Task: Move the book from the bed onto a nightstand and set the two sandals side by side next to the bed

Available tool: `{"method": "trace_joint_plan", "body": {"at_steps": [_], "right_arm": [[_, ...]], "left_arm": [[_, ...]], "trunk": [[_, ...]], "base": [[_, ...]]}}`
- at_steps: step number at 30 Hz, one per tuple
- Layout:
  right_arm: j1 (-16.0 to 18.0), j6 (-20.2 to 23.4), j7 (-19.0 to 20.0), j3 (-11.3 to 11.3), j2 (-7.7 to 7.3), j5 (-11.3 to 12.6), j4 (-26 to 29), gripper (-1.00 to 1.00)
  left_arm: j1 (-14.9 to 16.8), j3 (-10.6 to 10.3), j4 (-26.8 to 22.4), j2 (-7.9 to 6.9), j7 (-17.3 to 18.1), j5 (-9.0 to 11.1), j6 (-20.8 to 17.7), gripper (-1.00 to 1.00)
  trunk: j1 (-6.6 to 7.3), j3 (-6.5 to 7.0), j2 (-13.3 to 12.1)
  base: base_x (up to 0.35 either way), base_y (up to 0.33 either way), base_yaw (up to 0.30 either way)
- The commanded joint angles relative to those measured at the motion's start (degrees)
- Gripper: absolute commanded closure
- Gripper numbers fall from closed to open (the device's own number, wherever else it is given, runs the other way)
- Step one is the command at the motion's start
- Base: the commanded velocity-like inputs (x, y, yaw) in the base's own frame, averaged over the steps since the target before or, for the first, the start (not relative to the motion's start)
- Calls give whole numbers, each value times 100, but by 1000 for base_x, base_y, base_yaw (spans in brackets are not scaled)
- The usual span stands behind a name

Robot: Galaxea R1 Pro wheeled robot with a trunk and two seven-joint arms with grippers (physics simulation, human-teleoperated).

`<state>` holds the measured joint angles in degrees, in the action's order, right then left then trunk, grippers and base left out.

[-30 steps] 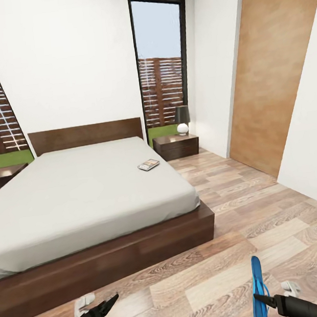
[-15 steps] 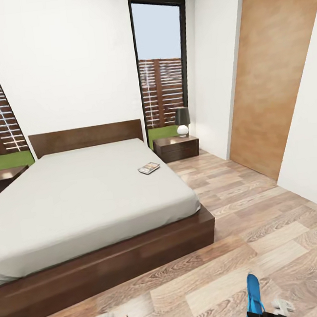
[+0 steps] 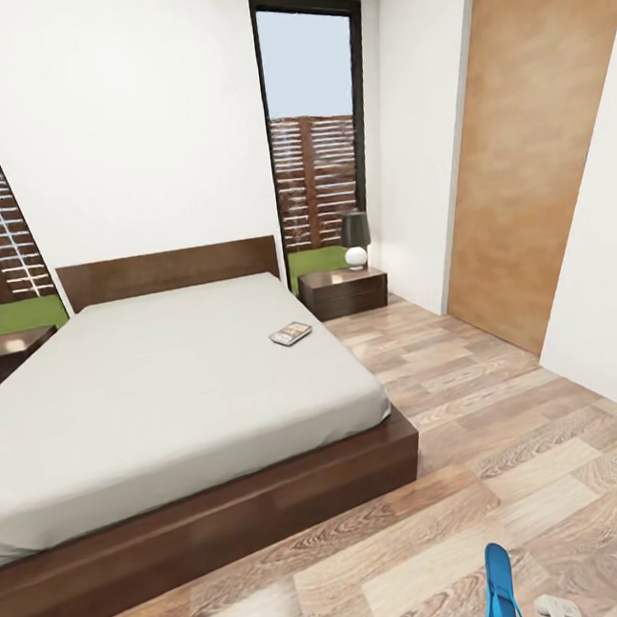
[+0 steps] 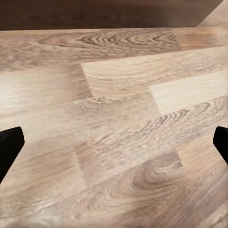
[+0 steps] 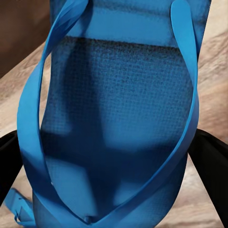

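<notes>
The book [image 3: 290, 333] lies flat on the pale mattress of the bed [image 3: 165, 392], near its right edge. A dark nightstand [image 3: 345, 290] stands past the bed's right side, and another nightstand [image 3: 2, 351] at its left. One blue sandal [image 3: 499, 586] hangs upright over the floor at the bottom of the head view. My right gripper [image 5: 111, 161] is shut on this sandal [image 5: 118, 118], with a dark finger [image 5: 211, 166] on each side of the sole. My left gripper [image 4: 114, 142] is open over bare plank floor, nothing between its fingertips [image 4: 9, 147].
A lamp [image 3: 355, 236] with a dark shade sits on the right nightstand, before the tall window [image 3: 312, 126]. A brown wood panel [image 3: 529, 140] covers the right wall. Plank floor [image 3: 511, 400] stretches along the bed's right side. The bed's dark frame [image 4: 95, 14] lies beyond the left gripper.
The head view has shifted a little, so the room sits slightly lower in the picture. Both arms have sunk toward the bottom edge. The right gripper still holds the sandal.
</notes>
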<state>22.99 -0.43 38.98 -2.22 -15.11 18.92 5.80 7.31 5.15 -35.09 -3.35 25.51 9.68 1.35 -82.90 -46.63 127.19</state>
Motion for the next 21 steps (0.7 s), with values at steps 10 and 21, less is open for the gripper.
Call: {"method": "trace_joint_plan", "body": {"at_steps": [10,21], "right_arm": [[3,364,90,-7,-5,-20,0,100],[3,1024,77,-4,-10,-24,1,100]], "left_arm": [[1,12,10,1,33,34,6,-100],[3,12,10,1,33,34,6,-100]], "trunk": [[221,174,-400],[463,372,-841]], "base": [[0,0,0],[0,0,0]]}}
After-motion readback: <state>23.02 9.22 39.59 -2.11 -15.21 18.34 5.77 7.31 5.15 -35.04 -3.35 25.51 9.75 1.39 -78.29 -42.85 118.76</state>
